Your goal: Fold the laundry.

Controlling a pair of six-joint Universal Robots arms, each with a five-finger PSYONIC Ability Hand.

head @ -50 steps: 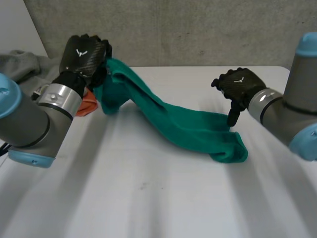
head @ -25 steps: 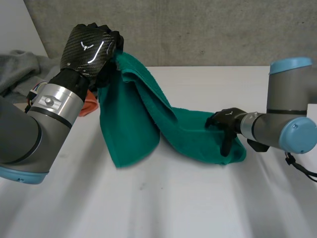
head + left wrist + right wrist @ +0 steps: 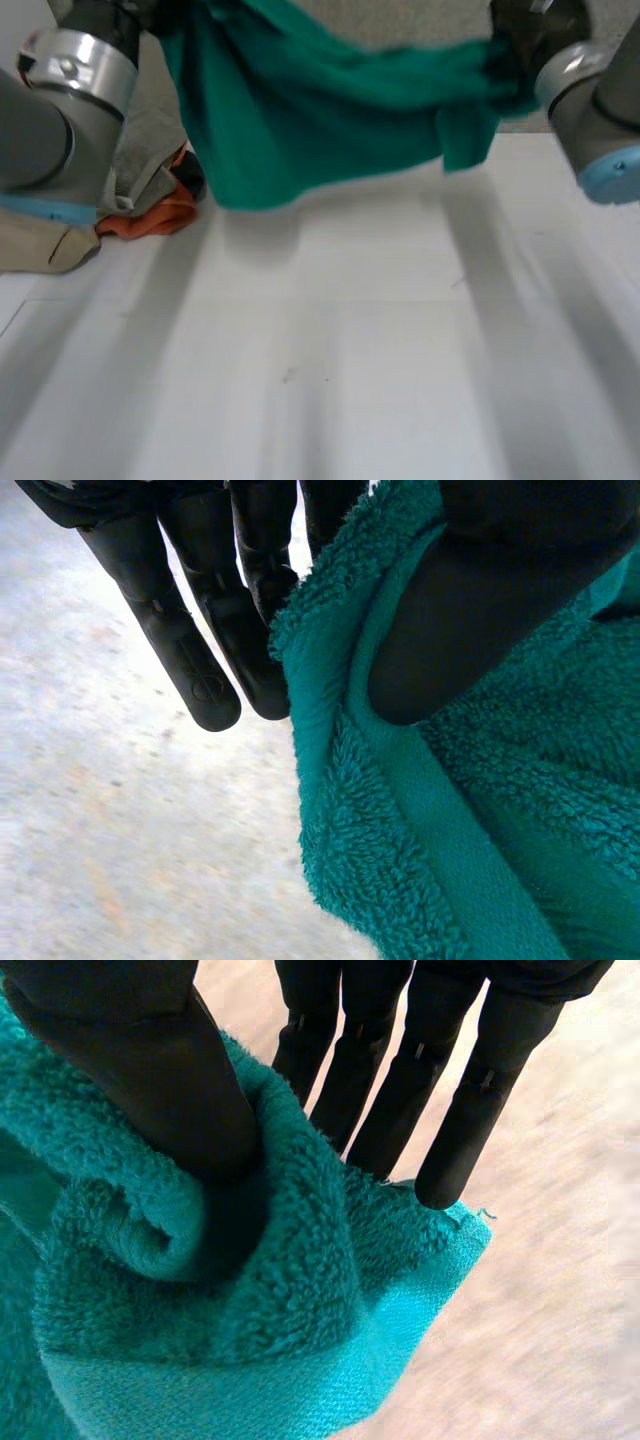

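green towel [image 3: 300, 120] has risen off table [image 3: 350, 350]; hangs spread

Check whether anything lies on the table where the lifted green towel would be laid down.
Nothing visible does: the white table below the green towel, pinched by the left hand and right hand, is bare. An orange garment and grey clothes lie beside the left arm.

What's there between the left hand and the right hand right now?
The green towel: in the head view it stretches from the left hand across to the right hand, hanging above the white table. Each hand pinches it.
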